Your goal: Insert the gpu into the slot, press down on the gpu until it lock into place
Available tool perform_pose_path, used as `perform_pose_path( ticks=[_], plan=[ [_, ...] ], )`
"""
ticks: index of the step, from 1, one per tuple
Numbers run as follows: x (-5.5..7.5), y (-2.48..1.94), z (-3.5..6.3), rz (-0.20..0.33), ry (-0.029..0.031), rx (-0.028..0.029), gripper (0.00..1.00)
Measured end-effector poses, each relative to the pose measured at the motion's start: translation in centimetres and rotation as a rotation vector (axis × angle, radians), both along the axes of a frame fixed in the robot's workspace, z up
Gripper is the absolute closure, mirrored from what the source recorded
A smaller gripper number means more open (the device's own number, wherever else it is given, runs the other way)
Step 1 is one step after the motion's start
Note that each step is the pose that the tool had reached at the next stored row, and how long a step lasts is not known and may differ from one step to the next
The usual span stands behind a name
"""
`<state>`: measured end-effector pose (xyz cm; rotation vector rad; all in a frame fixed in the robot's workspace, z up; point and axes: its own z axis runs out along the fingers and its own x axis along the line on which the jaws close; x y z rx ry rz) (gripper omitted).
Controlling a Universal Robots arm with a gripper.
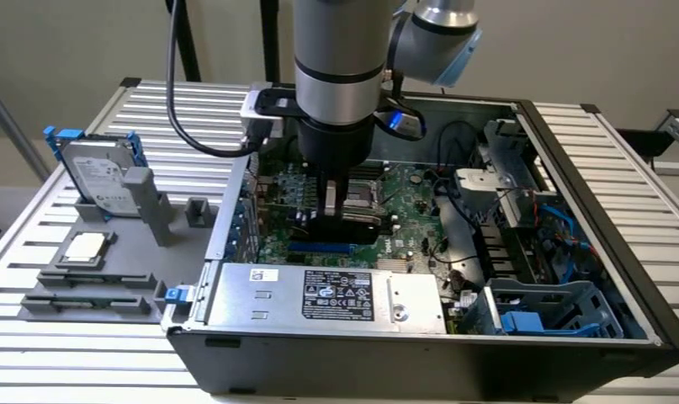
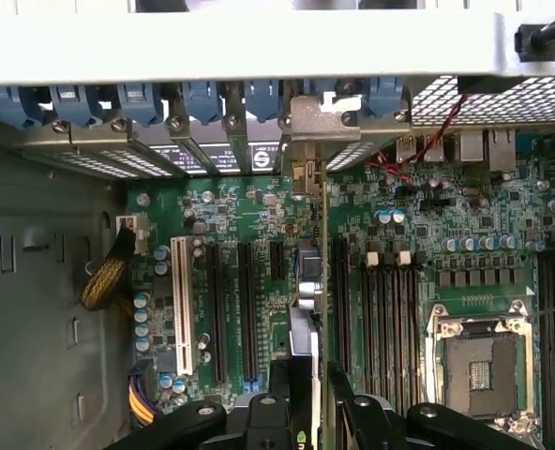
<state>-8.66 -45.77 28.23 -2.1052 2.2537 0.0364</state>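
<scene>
Gripper (image 1: 339, 212) is down inside the PC case (image 1: 429, 366), fingers (image 2: 352, 417) clamped on either side of the gpu (image 1: 356, 229) — card is held, standing on edge over the motherboard (image 1: 412, 227). Ref pt = CPU socket (image 2: 479, 361). Wrist cam: gpu is seen edge-on, running parallel to the memory slots (image 2: 390, 309), which sit btw it and the socket. Its silver bracket (image 2: 320, 117) end is up at the case's rear wall, in line w/ the blue retention clips (image 2: 202, 98). White PCI slot (image 2: 181, 295) + black expansion slots (image 2: 231, 309) lie on the far side of the gpu from the socket. Ext cam: gpu is just beside the socket, on the side toward the PSU (image 1: 328, 295). The blue slot (image 1: 322, 249) shows as a strip right along the card's lower edge, btw card and PSU. Can't tell if the card edge is already in the slot or just above it — the card body hides the contact line. Hard drive (image 1: 96, 172) w/ blue rails is well apart from the socket, outside the case on the exterior view's left, standing upright in a grey fixture (image 1: 92, 286).
</scene>
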Motion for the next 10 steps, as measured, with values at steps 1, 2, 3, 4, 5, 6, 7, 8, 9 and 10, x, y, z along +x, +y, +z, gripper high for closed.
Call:
perform_pose_path(
  ticks=[1, 2, 3, 4, 5, 6, 7, 8, 9, 10],
  plan=[
    [0.0, 0.04, -0.03, 0.003, 0.0, 0.0, 0.74],
    [0.0, 0.09, -0.06, 0.007, 0.0, 0.0, 0.74],
    [0.0, 0.13, -0.08, 0.01, -0.0001, 0.0002, 0.74],
    [0.01, 0.14, -0.11, 0.013, 0.0, 0.0003, 0.74],
    [0.01, 0.15, -0.15, 0.014, 0.0001, 0.0002, 0.74],
    [0.0, 0.15, -0.21, 0.014, 0.0006, 0.0001, 0.74],
    [0.0, 0.16, -0.28, 0.014, 0.0014, 0.0, 0.74],
    [-0.01, 0.16, -0.37, 0.014, 0.002, 0.0, 0.74],
    [-0.01, 0.16, -0.47, 0.014, 0.0026, 0.0001, 0.74],
    [0.0, 0.17, -0.56, 0.014, 0.0029, 0.0001, 0.74]
  ],
)
